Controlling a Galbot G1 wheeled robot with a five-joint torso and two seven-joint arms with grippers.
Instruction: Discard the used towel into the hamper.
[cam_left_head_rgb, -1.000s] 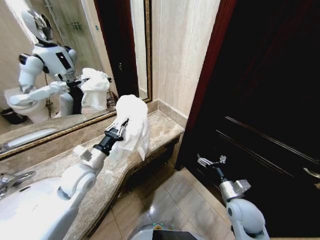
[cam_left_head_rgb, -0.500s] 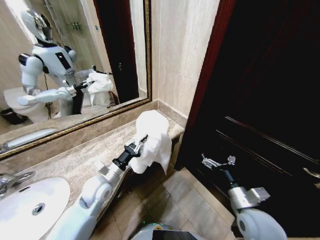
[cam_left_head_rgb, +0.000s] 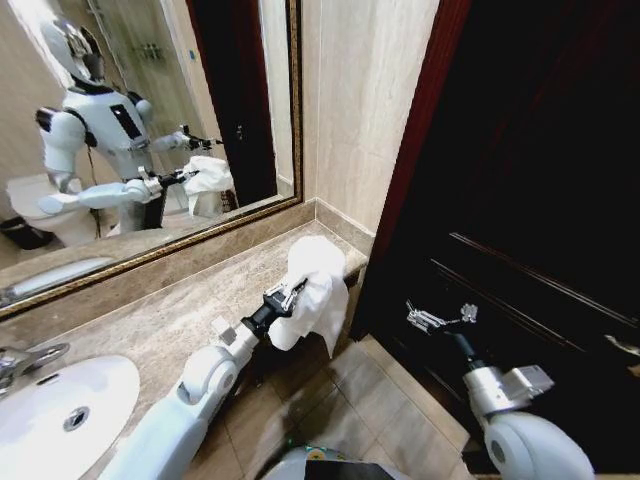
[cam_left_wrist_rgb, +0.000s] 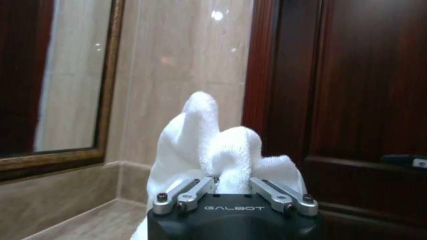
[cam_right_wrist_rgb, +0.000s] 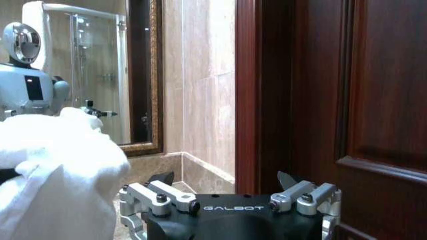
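While the crumpled white terry towel (cam_left_head_rgb: 314, 290) hangs bunched from my left gripper (cam_left_head_rgb: 292, 294), it sits in the air just past the end corner of the beige marble vanity counter (cam_left_head_rgb: 150, 325), over the tiled floor beside the dark wooden door (cam_left_head_rgb: 530, 180). My left gripper is clenched on the cloth: on the left wrist camera the towel (cam_left_wrist_rgb: 217, 150) rises in two soft peaks right between the metal fingers (cam_left_wrist_rgb: 190, 192), which are drawn in close around its base. From the head camera most of the fabric drapes down below the grip (its lower edge is hard to separate from the counter front). My right gripper (cam_left_head_rgb: 438, 317) is held out in front of the door, well apart from the towel, its fingers spread with nothing between them; the right wrist camera confirms the gap and catches the towel (cam_right_wrist_rgb: 57, 180) large at one side, partly cut off. Only the head camera gives me the white basin (cam_left_head_rgb: 55, 405). I cannot make out any hamper.
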